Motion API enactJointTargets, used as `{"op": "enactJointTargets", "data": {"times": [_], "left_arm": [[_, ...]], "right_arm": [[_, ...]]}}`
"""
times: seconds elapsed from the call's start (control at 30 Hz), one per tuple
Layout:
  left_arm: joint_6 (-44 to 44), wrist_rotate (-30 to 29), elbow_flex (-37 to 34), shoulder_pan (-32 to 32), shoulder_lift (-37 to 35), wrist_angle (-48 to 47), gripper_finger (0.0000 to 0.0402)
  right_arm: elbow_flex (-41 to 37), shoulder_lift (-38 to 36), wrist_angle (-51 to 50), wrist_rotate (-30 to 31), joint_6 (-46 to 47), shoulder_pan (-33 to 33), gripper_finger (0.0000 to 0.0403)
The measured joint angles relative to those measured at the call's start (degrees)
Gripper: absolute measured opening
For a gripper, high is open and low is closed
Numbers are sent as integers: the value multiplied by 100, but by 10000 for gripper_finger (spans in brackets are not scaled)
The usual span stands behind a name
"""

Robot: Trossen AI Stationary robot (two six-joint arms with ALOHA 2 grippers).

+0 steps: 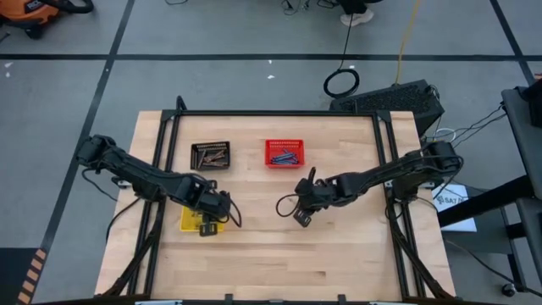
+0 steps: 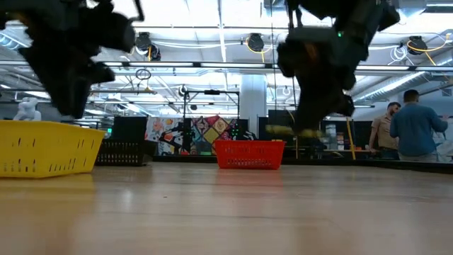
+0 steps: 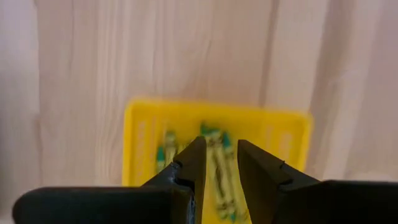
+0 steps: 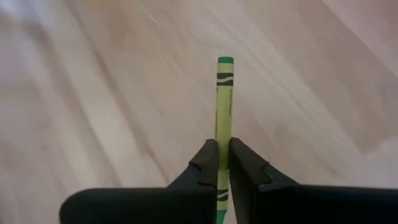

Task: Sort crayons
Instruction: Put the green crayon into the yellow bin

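Observation:
My right gripper [image 4: 224, 144] is shut on a yellow-green crayon [image 4: 224, 93] above the bare table, right of centre [image 1: 302, 218]. My left gripper [image 3: 222, 146] hangs open over the yellow basket [image 3: 143, 124] at the table's left [image 1: 212, 222], with nothing between its fingers. Several yellow-green crayons [image 3: 219, 163] lie on that basket's floor. A black basket [image 1: 210, 156] with brown crayons and a red basket [image 1: 284, 152] with blue crayons stand farther back. My right gripper pinches the yellow-green crayon between its two fingers, on the wrapper around mid-length [image 4: 223, 155]. The fingers lie across the crayon, whose green end [image 4: 225, 61] sticks out to one side of them. In the low view the crayon [image 2: 283, 130] hangs clear of the table.
The wooden table [image 1: 356, 254] has bare room in front and to the right. A black frame [image 1: 279, 113] runs along its far edge and sides. People [image 2: 407, 127] stand in the room beyond the table.

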Motion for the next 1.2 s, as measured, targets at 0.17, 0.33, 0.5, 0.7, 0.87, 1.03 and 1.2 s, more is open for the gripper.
{"op": "enactJointTargets", "data": {"times": [0.17,0.33,0.5,0.7,0.87,1.03,1.2], "left_arm": [[367,-228,140,8,0,800,90],[852,-611,140,95,0,1947,90],[1571,-1051,142,153,0,3167,90],[2009,-1081,142,289,0,4529,90],[2081,-1079,144,426,0,4979,90],[2082,-560,144,506,0,5218,90],[2096,-43,144,498,0,5426,90]], "right_arm": [[-4,-416,1042,15,-451,179,0],[-1,-557,1999,20,-1247,325,0],[5,-590,2710,35,-1910,362,0],[5,-591,3367,40,-2560,357,0],[5,-591,3718,22,-2877,364,0],[5,-591,3773,30,-3039,364,0],[5,-593,3776,29,-3051,359,0]]}}
